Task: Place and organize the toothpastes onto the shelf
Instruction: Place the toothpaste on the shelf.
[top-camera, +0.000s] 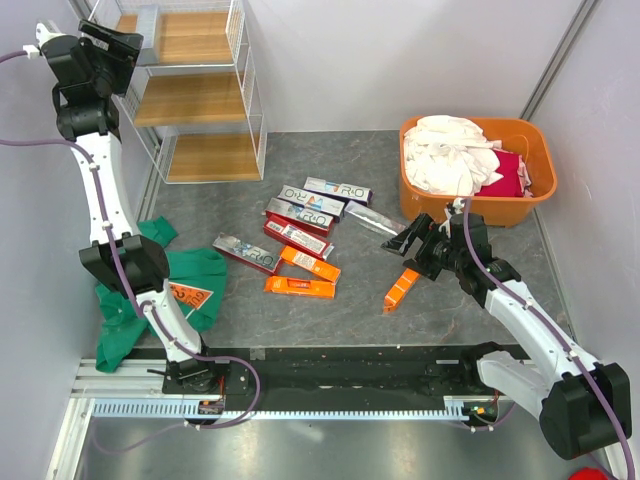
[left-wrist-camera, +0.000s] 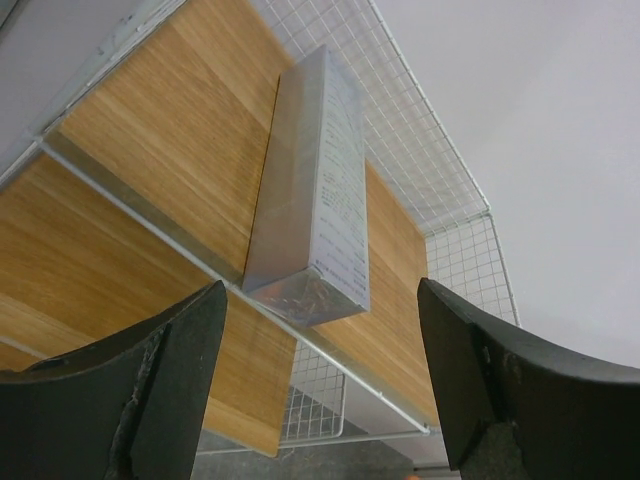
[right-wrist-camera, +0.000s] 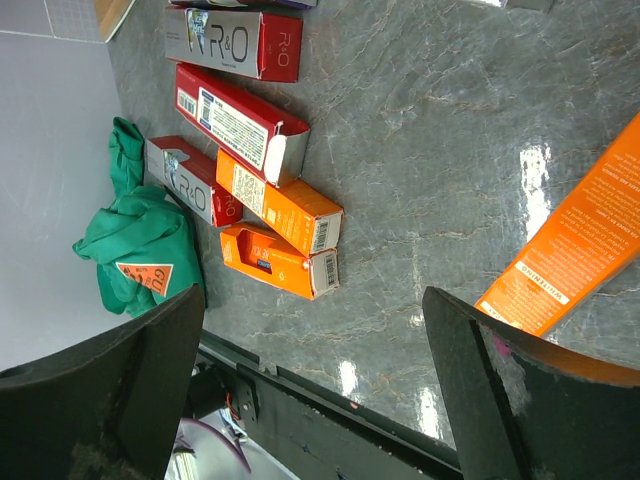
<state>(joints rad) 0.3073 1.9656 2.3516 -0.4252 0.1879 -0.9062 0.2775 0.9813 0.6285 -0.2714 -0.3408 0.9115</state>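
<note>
While the top view looks down on both arms, shelf (top-camera: 200, 100): one white wire rack with three wooden boards, at the desk's (top-camera: 360, 320) far left corner.
Top view, silver carton (top-camera: 147, 22): one, on the top board.
Top view, left claw (top-camera: 125, 45): raised to the top board, just beside that carton.
Top view, right claw (top-camera: 405, 238): low over the desk, right of centre.
Top view, orange cartons (top-camera: 300, 287): three on the desk; two side by side mid-desk, and the lone orange carton (top-camera: 402, 288) near the right claw.
Top view, R&O cartons (top-camera: 305, 213): a loose cluster mid-desk; exact count unclear from here.
Top view, green cloth (top-camera: 150, 290): one, beside the left arm.
Top view, tub (top-camera: 535, 160): one, orange, holding laundry.
Left wrist view, silver carton: lies flat along the top board, near end at the front wire.
Left wrist view, left claw: fingers spread wide on either side of the carton, clear of it, gripping nothing.
Right wrist view, right claw: spread fully wide, nothing between its fingers.
Right wrist view, red cartons (right-wrist-camera: 240, 120): three, beside the two touching orange ones.
Right wrist view, lone orange carton: runs behind the right-hand finger.
</note>
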